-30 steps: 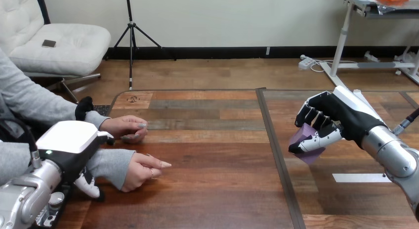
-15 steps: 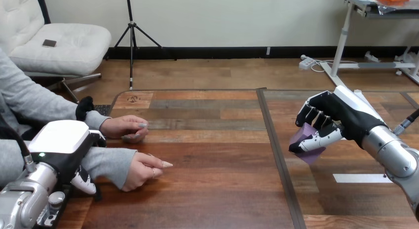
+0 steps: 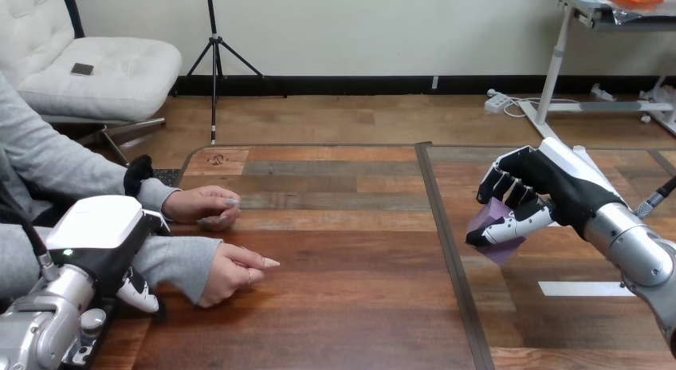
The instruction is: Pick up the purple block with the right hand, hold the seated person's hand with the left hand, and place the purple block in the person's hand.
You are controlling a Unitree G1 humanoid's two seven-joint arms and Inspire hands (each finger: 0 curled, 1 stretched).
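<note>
Purple block [image 3: 484, 220] clenched in right hand [image 3: 558, 186] fingers, off the worktop [image 3: 343, 298]. Left hand [image 3: 100, 236] over person's sleeve [image 3: 171, 262], grip unclear. Risk: person's near hand [image 3: 227, 276] isn't palm-up, so block could slide off.

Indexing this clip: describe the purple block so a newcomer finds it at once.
On the wooden table, look at the right half, beyond the dark seam. The robot's right hand is there, its fingers curled round the purple block. It is the only purple thing on view.

Right hand [image 3: 550, 190] curled round purple block [image 3: 486, 218] right of table seam [image 3: 443, 242], left hand [image 3: 100, 234] over person's forearm [image 3: 175, 262] far left of seam
</note>
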